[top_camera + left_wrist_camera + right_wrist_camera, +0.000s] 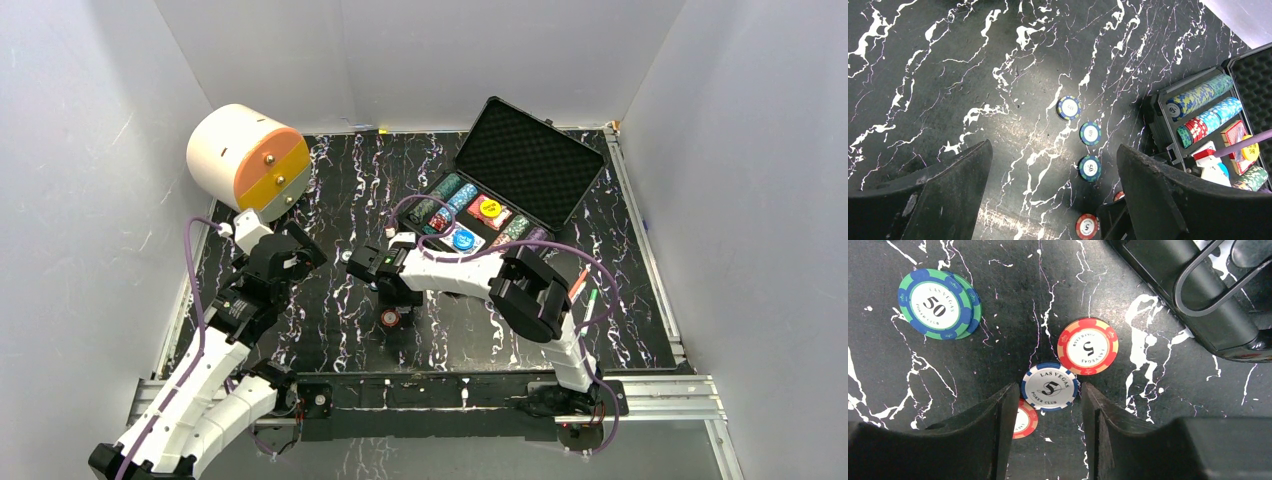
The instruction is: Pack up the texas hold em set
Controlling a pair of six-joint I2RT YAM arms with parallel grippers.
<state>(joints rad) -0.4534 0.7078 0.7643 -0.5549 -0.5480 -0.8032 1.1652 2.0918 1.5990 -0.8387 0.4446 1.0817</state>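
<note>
Well, the black case (pixel 530 160) stands open at the back right of the table (pixel 330 180) with its rows of chips (pixel 445 195) mostly in, so I judge the packing partly done. Loose chips (pixel 1090 133) still lie out in front. One blue-and-white chip (pixel 1050 387) lies flat between the parted fingers of my right gripper (pixel 1050 405), not yet pinched, with a red chip (pixel 1088 346) just beside it. My left gripper (pixel 1053 150) hangs wide apart, empty.

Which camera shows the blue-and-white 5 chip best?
The right wrist view: the chip lies flat between the right claw's fingers, lettering readable. From the top view the right arm hides it; the left wrist view shows other chips, but I cannot pick it out.
</note>
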